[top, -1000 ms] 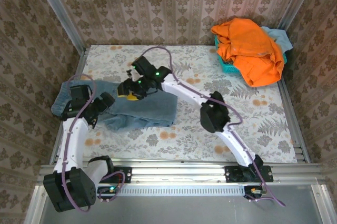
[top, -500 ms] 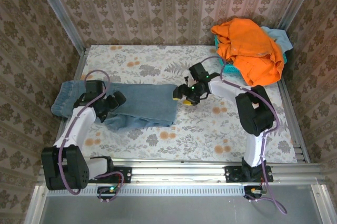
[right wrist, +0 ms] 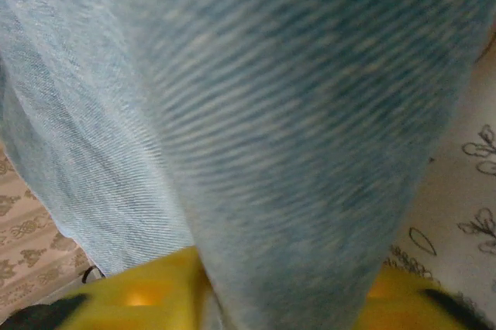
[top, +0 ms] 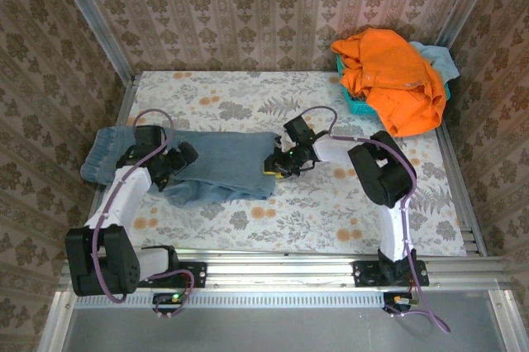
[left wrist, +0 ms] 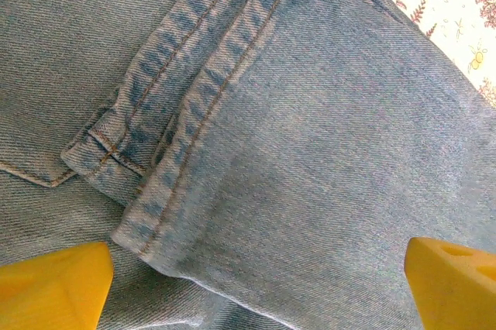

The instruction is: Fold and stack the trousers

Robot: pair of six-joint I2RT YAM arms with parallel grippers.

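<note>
The trousers [top: 223,166], faded light-blue jeans, lie folded flat on the left half of the floral table [top: 347,203]. My left gripper [top: 171,162] hovers over their left-middle part. In the left wrist view it [left wrist: 256,283] is open, its yellow fingertips [left wrist: 54,283] wide apart above the denim [left wrist: 310,152], two stitched hems lying just ahead. My right gripper [top: 277,164] sits at the jeans' right edge. In the blurred right wrist view it [right wrist: 279,299] is closing on a raised fold of denim [right wrist: 294,113] between its yellow fingers [right wrist: 139,295].
A teal basket [top: 357,104] at the back right holds a bright orange garment [top: 393,71] and a pale turquoise cloth [top: 436,56]. Patterned walls close in on three sides. A metal rail [top: 289,269] runs along the near edge.
The right gripper swung from over the jeans' middle out past their right edge, then came back left onto that edge. The left gripper shifted slightly right over the jeans.
</note>
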